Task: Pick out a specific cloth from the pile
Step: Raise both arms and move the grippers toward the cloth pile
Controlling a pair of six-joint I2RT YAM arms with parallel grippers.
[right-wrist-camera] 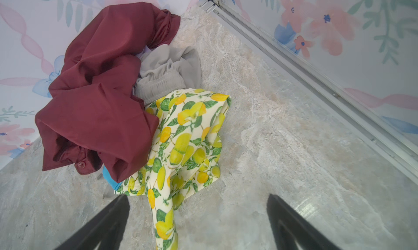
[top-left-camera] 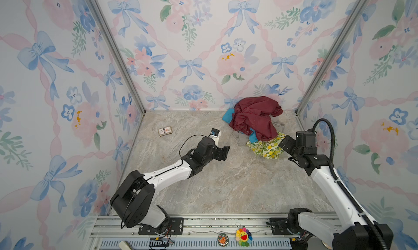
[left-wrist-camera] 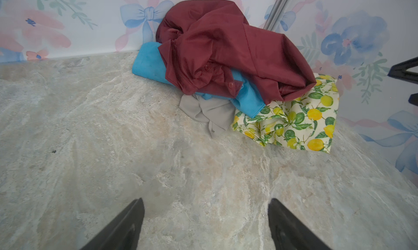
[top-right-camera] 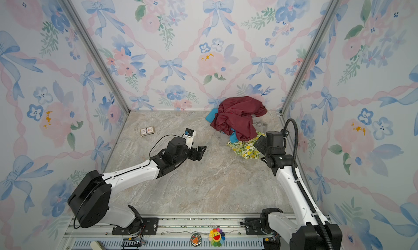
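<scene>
Pile [top-left-camera: 255, 124] sits upper right on the worktop [top-left-camera: 203, 181] in both top views. The cloth [left-wrist-camera: 149, 65], turquoise, lies under the maroon cloth [left-wrist-camera: 226, 45], showing at its left and lower edges. Left pincer [left-wrist-camera: 205, 201]: jaws apart, empty, mid-frame, apart from the pile. Right pincer [right-wrist-camera: 198, 196]: jaws apart, empty, just beside the lemon-print cloth [right-wrist-camera: 187, 135].

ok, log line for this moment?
stage: pre-grasp | left tool: open, empty, short of pile | right tool: open, empty, by lemon cloth | turquoise cloth: partly under maroon cloth, untouched
</scene>
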